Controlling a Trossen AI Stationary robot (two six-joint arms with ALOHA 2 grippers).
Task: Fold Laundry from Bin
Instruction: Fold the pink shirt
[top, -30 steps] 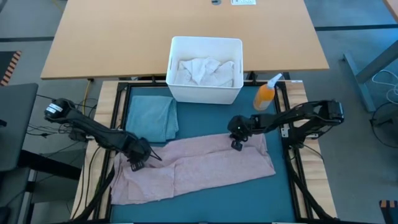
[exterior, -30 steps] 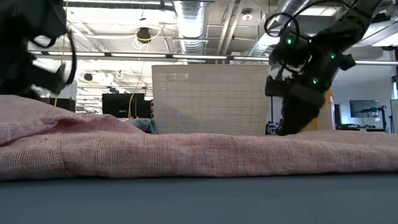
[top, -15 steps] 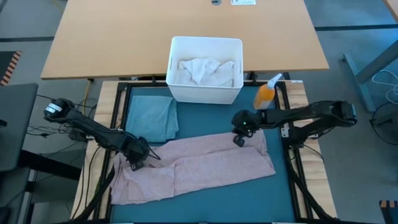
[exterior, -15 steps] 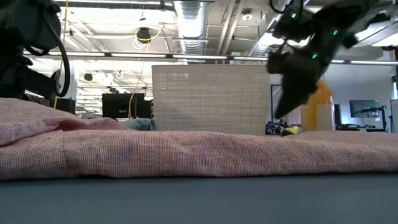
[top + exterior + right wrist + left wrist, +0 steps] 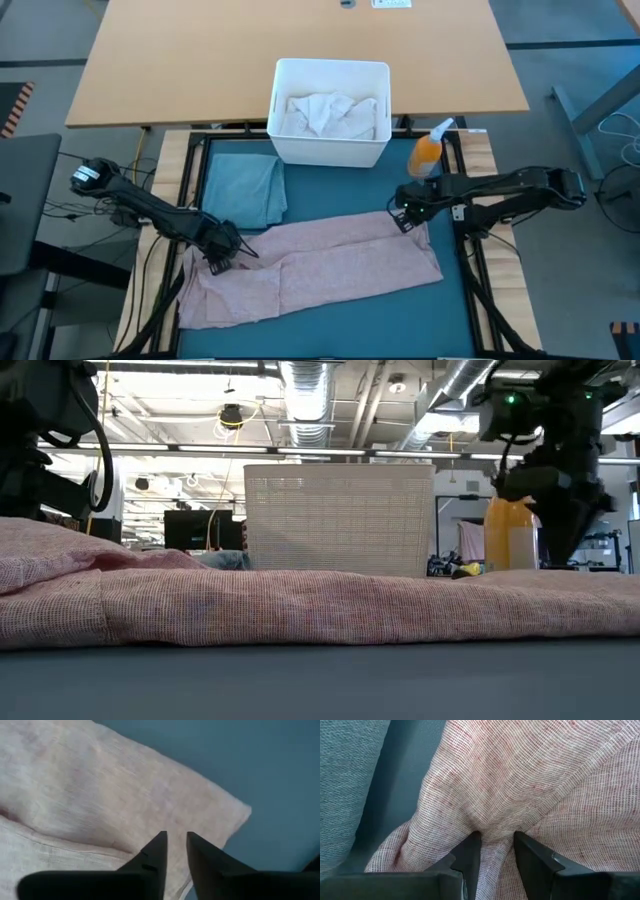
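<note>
The pink cloth [image 5: 310, 265] lies spread flat on the teal mat [image 5: 400, 310], its long axis running across the table from the left arm's side to the right arm's side, the right end sitting slightly farther back than the left. Its near edge runs roughly straight, with bare mat showing along the front and at the right front corner.

At the left end, the left gripper [image 5: 222, 258] sits low on the cloth near its back edge. In the left wrist view the fingers [image 5: 470, 857] stand part open with a raised ridge of the pink weave between them, not clamped on the cloth. Just behind it a folded teal cloth [image 5: 243, 190] lies on the mat, near the pink cloth's back edge.

At the middle back stands the white bin [image 5: 331, 150], with white laundry [image 5: 325, 112] bunched inside. It stands apart from the pink cloth, with a strip of mat between.

To the right, an orange spray bottle [image 5: 428, 150] stands beside the bin. The right gripper [image 5: 403, 217] hangs over the cloth's back right corner. Its fingers [image 5: 155, 852] stand a narrow gap apart with nothing between them, the corner [image 5: 240, 812] lying loose on the mat beneath.
</note>
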